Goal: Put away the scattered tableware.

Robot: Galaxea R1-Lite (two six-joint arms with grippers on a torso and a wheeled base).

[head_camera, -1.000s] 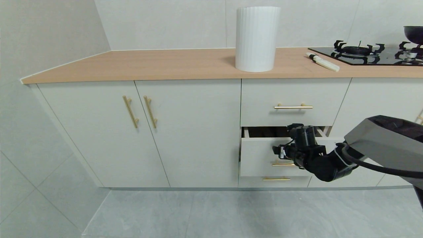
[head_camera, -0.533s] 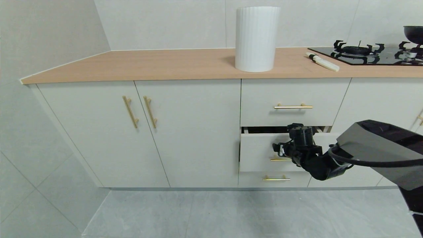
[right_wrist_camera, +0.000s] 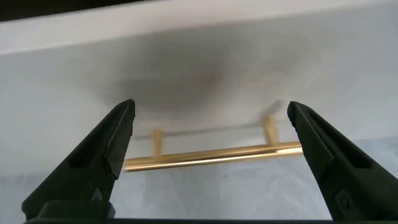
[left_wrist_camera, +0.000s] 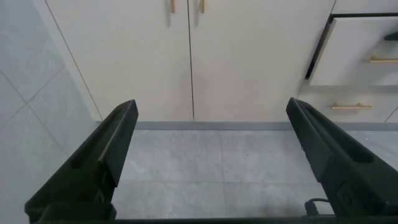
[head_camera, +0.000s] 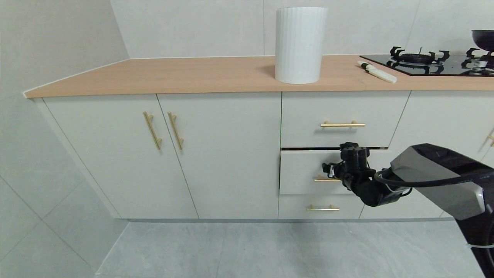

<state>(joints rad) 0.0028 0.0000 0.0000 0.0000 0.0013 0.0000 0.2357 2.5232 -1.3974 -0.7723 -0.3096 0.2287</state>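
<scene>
The middle drawer (head_camera: 301, 172) of the white cabinet stands almost flush, with a thin dark gap along its top edge. My right gripper (head_camera: 334, 172) is up against its front at the gold handle (head_camera: 325, 179). In the right wrist view the right gripper (right_wrist_camera: 210, 112) is open, its fingers spread to either side of the handle (right_wrist_camera: 211, 155) and holding nothing. On the counter lies a white knife-like utensil (head_camera: 376, 72). My left gripper (left_wrist_camera: 210, 109) hangs open and empty over the floor, facing the cabinet doors, with the drawer (left_wrist_camera: 364, 46) off to one side.
A tall white ribbed cylinder (head_camera: 300, 44) stands on the wooden counter (head_camera: 173, 75). At the far right is a black gas hob (head_camera: 428, 61) with a dark pot (head_camera: 484, 38). Shut drawers sit above and below the middle one. Grey tiled floor (head_camera: 251, 251) lies open in front.
The middle drawer has slid inward from well open to nearly flush. My right gripper has moved forward with it toward the cabinet.
</scene>
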